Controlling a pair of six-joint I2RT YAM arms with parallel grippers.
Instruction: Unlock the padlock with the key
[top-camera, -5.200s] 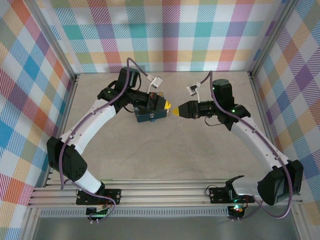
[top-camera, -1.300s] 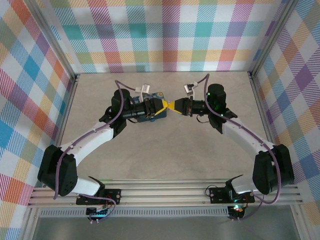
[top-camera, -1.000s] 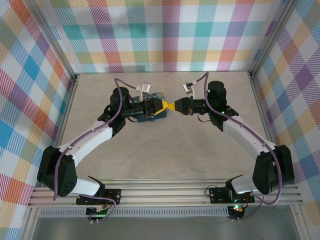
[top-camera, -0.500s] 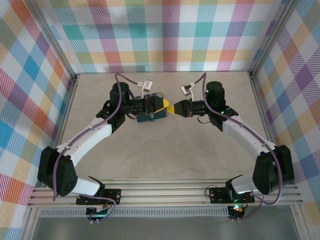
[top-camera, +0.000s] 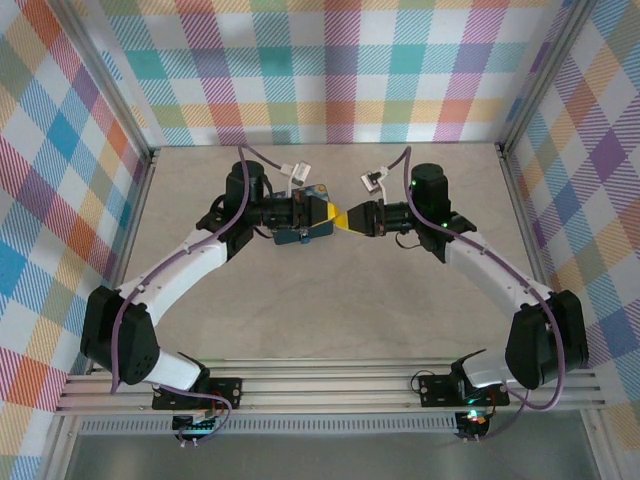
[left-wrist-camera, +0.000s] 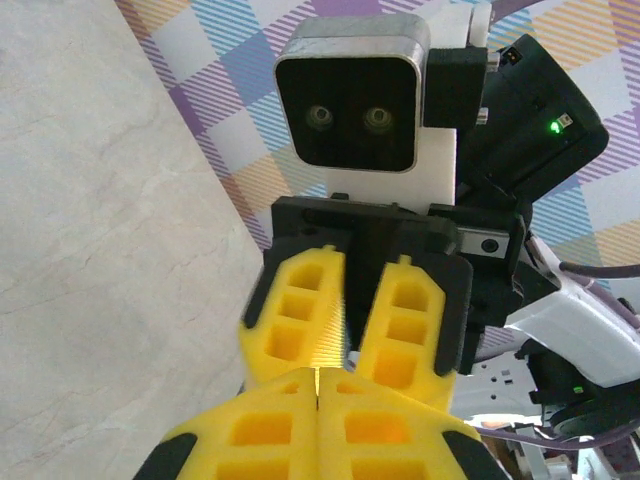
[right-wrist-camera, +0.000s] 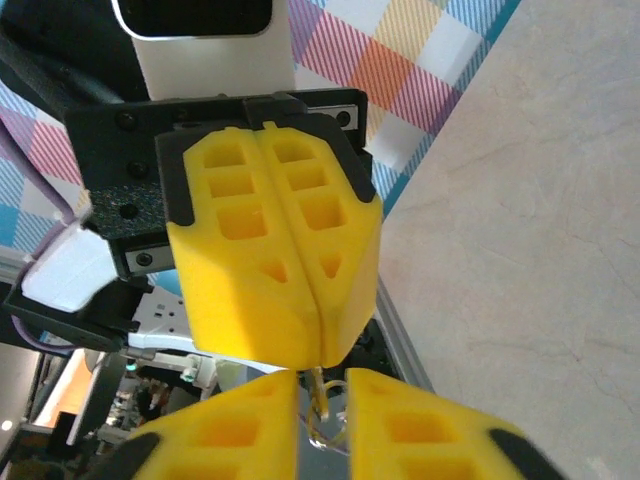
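Walls (top-camera: 330, 70) of bright plaid shut in the table (top-camera: 330, 320) at the back and on both sides. A metal rail (top-camera: 330, 385) runs along the near edge, where the two arms are bolted. Open tabletop stretches between that rail and the grippers, with a narrower strip behind them.

One left gripper (top-camera: 327, 212) and one right gripper (top-camera: 347, 218) meet tip to tip above mid-table. One dark-blue box (top-camera: 300, 237) lies beneath the left one, its edges showing on either side.

The left fingers (right-wrist-camera: 270, 250) are pressed flat together (whatever lies between them is hidden). The right fingers (right-wrist-camera: 430, 435) stand a narrow gap apart. One key (right-wrist-camera: 321, 392), a thin metal sliver with a wire loop, sits in that gap and reaches up to the left tips. Whether the pads pinch it I cannot tell.
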